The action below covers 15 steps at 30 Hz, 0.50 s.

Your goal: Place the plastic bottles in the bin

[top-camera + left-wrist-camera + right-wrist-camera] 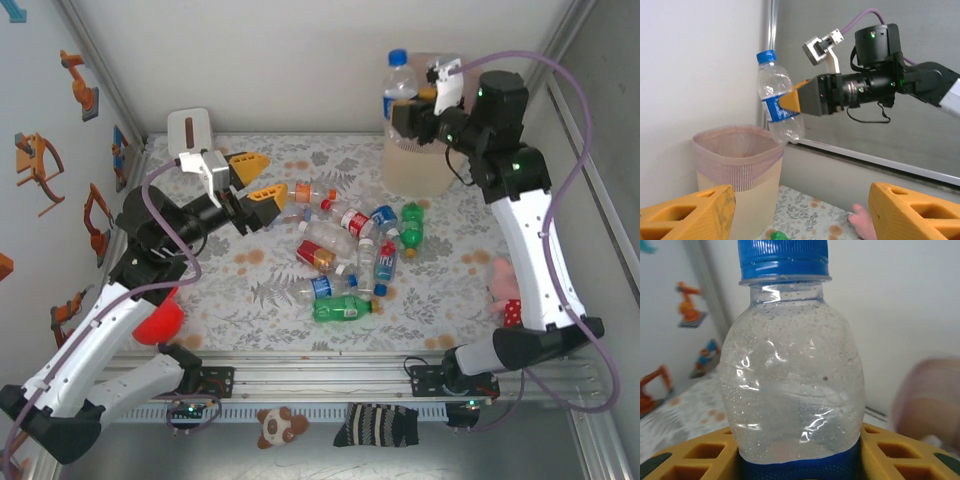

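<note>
Above the bin [415, 168], at the far right of the table, we see the right gripper [404, 108] closed on a clear blue-capped bottle [399, 78], held cap up by its blue label. Our left gripper [257, 178] stands wide open and holds nothing, high up and to the left of the other bottles [345, 255], which lie in a pile on the flowered table [450, 290].

Robot lab test cell.
White walls [250, 60] and aluminium framing [105, 72] box in a floral-clothed table [450, 290]; robot-arm stickers [38, 165] on one wall, arms [525, 240] mounted at its near-edge rail [320, 372].
</note>
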Each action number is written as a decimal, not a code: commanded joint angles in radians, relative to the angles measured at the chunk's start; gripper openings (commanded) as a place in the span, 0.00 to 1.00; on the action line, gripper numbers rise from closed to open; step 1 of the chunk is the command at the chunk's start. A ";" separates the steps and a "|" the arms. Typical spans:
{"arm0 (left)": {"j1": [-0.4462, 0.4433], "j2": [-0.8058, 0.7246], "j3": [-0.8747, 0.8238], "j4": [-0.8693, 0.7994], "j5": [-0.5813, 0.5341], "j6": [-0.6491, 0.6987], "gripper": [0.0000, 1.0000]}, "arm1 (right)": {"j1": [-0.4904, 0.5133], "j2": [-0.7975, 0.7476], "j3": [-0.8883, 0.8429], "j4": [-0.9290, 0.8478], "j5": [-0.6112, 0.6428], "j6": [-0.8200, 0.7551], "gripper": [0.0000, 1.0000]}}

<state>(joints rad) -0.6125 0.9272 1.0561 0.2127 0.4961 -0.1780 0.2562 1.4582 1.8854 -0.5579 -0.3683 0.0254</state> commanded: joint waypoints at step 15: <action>0.011 0.046 -0.041 -0.056 -0.113 -0.004 0.67 | -0.202 0.496 0.533 -0.241 0.476 0.115 0.46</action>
<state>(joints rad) -0.6071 0.9718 1.0252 0.1680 0.4152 -0.1783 0.0738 1.9228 2.3619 -0.7631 0.0551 0.1188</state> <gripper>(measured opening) 0.674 0.462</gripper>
